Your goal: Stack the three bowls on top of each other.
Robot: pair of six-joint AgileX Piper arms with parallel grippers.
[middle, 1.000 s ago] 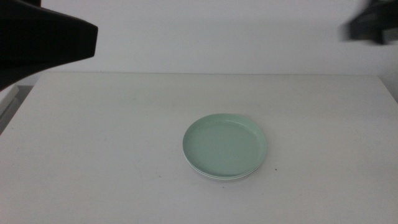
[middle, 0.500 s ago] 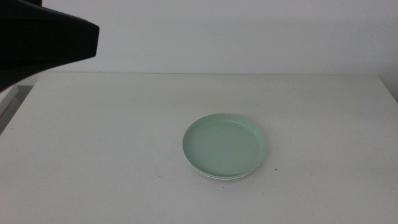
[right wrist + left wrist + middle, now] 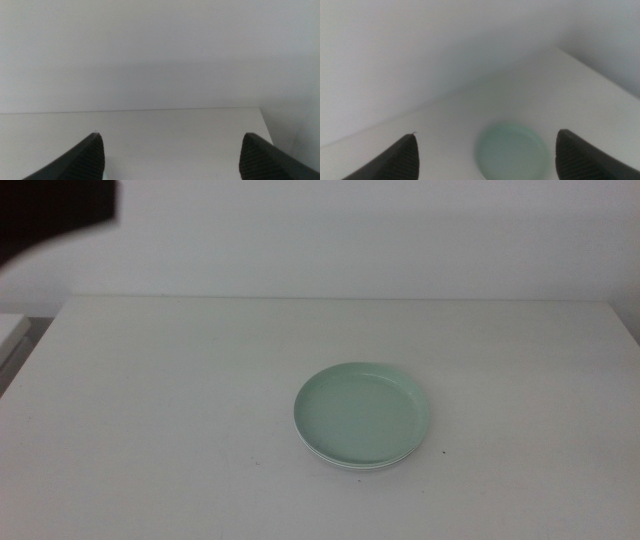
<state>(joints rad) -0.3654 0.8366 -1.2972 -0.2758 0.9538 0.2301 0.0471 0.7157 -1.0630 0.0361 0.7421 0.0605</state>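
The mint green bowl (image 3: 361,413) sits right of the table's middle, on top of a stack. A thin pale rim (image 3: 355,466) of a bowl shows under its near edge; I cannot tell the white and grey bowls apart beneath it. The left arm (image 3: 50,205) is a dark blur high in the far left corner, well away from the stack. In the left wrist view the left gripper (image 3: 487,132) is open and empty, with the mint bowl (image 3: 512,152) far below between the jaws. The right gripper (image 3: 171,134) is open, empty and outside the middle view.
The white table (image 3: 160,400) ends at a pale wall behind. Its far edge and right corner (image 3: 260,111) show in the right wrist view. A tiny dark speck (image 3: 444,451) lies right of the stack.
The left arm has pulled back up and to the left, nearly out of the middle view. The right arm, at the top right one second ago, has left that view. The stack has not moved.
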